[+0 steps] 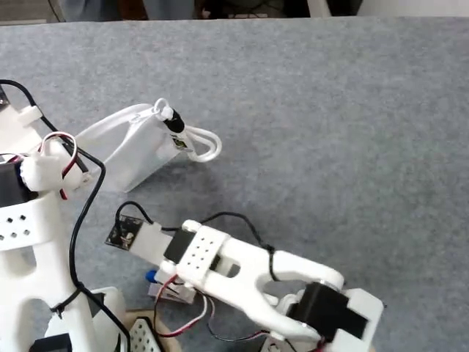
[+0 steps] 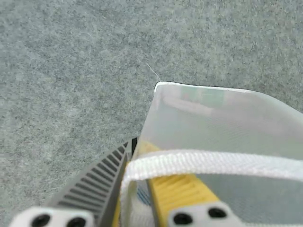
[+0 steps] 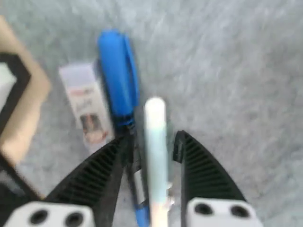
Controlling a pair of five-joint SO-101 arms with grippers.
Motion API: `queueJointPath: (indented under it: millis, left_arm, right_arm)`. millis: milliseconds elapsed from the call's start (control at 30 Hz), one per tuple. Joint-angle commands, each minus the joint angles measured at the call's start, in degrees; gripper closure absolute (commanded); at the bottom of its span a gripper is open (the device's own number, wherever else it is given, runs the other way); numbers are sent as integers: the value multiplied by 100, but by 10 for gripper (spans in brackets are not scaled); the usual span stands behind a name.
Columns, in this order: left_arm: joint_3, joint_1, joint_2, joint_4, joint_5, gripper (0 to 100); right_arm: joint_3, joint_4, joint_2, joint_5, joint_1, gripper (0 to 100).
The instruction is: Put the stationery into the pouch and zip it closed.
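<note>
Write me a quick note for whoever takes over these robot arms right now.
Left gripper: jaws shut on the edge of the pouch.
Right gripper: jaws open astride a white pen; a blue marker and a small box lie beside it.
Done: one black-banded item pokes out of the pouch.
Left: load the pen, marker and box, then zip the pouch closed.

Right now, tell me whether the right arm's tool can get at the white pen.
Probably yes: the right tool is open and straddles the white pen, though the blue pen lies close beside it.
</note>
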Motion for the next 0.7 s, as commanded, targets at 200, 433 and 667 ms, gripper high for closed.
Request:
queueJointPath:
  millis: [200,433,667]
  left_arm:
    - [-171,-84,-35,-79,-26,971]
    - [-171,-84,-44,-79,-35,971]
    - [-171,-84,-44,-79,-35,971]
  right_arm:
    - [-259,-413,549,9,290,843]
    - [-576,-431,576,149,844,923]
    - [-549,-404,532,484,862,986]
